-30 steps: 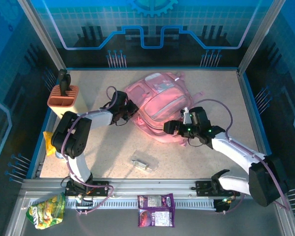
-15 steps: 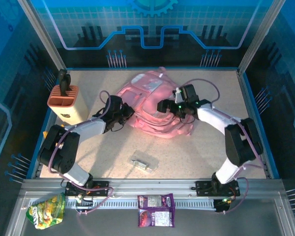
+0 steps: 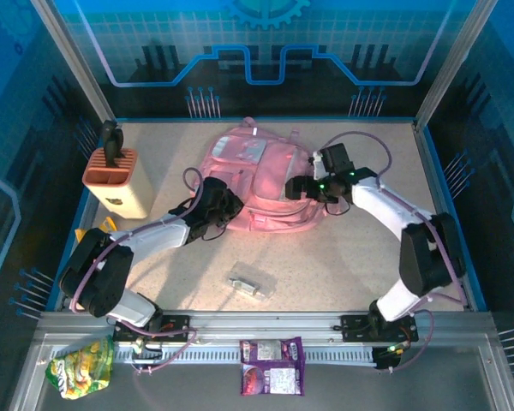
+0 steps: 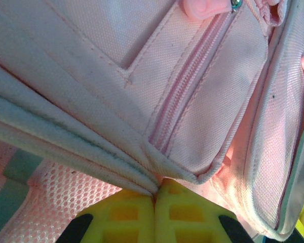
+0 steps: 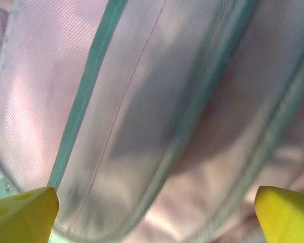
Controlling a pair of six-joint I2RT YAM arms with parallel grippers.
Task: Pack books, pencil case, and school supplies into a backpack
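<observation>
- The pink backpack (image 3: 261, 184) is laid flat on the tabletop (image 3: 368, 257)
- Its near-left edge is pinched between the closed left fingers (image 4: 142, 217)
- The right fingers (image 3: 300, 187) are spread wide against its right side, nothing gripped
- The clear school supplies (image 3: 248, 285) are seen apart, nearer the bases

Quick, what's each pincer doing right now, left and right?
Left pincer: closed, pinching the backpack at its edge.
Right pincer: open, holding nothing, spread against the backpack.
</observation>
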